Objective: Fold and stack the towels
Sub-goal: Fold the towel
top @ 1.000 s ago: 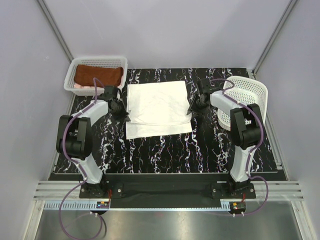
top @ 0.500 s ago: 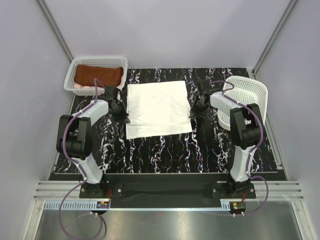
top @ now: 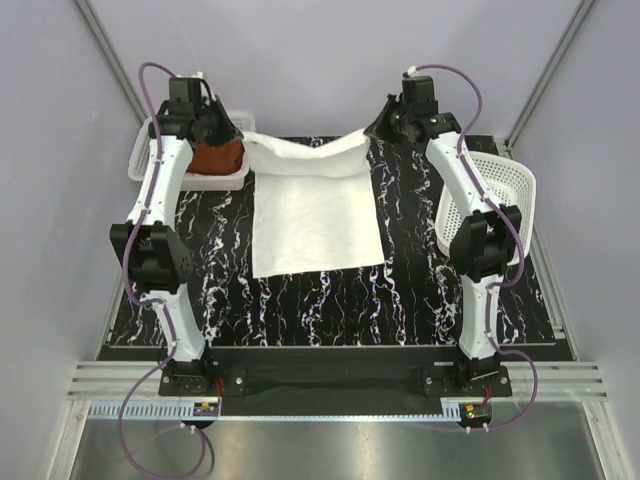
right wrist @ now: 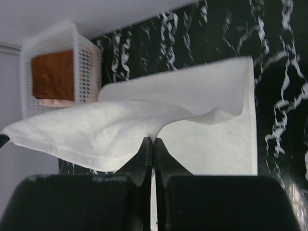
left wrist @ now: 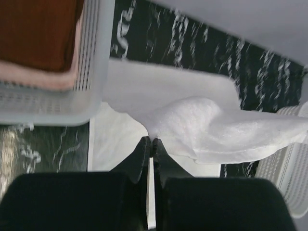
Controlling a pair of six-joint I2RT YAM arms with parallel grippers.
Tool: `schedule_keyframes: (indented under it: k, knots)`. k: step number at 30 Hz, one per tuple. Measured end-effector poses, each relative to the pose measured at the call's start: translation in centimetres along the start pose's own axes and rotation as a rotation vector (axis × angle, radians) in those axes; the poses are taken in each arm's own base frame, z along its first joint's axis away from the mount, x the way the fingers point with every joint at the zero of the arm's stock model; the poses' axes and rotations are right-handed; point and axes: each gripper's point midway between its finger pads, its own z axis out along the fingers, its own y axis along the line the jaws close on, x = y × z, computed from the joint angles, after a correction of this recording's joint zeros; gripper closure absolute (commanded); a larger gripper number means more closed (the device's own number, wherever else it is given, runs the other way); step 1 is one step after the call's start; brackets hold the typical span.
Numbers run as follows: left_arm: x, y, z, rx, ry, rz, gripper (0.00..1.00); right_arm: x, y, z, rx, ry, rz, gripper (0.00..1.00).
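My left end effector [left wrist: 150, 142] is clamped shut on one far corner of the white cloth towel [top: 315, 215], and my right end effector [right wrist: 153, 140] is pinching the other far corner the same way. Both are up above the back of the black marbled counter [top: 420, 285], so the towel's far edge sags between them while its near part lies flat. The rust-brown folded towel [top: 218, 158] sits on the pale pink towel [left wrist: 43, 79] in the white plastic mesh basket [left wrist: 94, 62] at back left. A second white mesh basket [top: 500, 190] sits tilted on the right.
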Motion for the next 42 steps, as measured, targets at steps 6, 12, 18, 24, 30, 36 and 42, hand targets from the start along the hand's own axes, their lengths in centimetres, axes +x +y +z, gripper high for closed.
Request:
schedule_keyframes:
  k: [6, 12, 18, 24, 30, 36, 42]
  knots:
    - [-4.6, -1.2, -1.0, 0.089, -0.092, 0.014, 1.0, -4.7, 3.0, -0.2, -0.138, -0.115, -0.041, 1.0]
    - [-2.3, -0.4, -0.6, 0.093, -0.033, 0.012, 1.0, -3.2, 2.1, 0.6, -0.142, -0.081, -0.04, 1.0]
    - [7.6, 4.0, -0.3, 0.008, 0.188, -0.046, 1.0, 5.2, -4.0, 2.0, -0.027, 0.111, 0.019, 1.0]
    - [16.0, 6.9, -0.7, -0.056, 0.357, -0.07, 1.0, 11.4, -8.0, 1.0, 0.059, 0.253, 0.062, 1.0]
    - [21.3, 7.5, -2.0, -0.081, 0.46, -0.074, 1.0, 14.1, -8.8, -1.3, 0.066, 0.329, 0.048, 1.0]
    - [20.4, 7.3, -3.3, -0.123, 0.4, -0.05, 1.0, 14.1, -8.4, -2.8, 0.057, 0.334, 0.006, 1.0]
    - [24.7, 8.8, -4.3, -0.143, 0.408, -0.054, 1.0, 19.9, -10.9, -4.5, 0.082, 0.41, 0.02, 1.0]
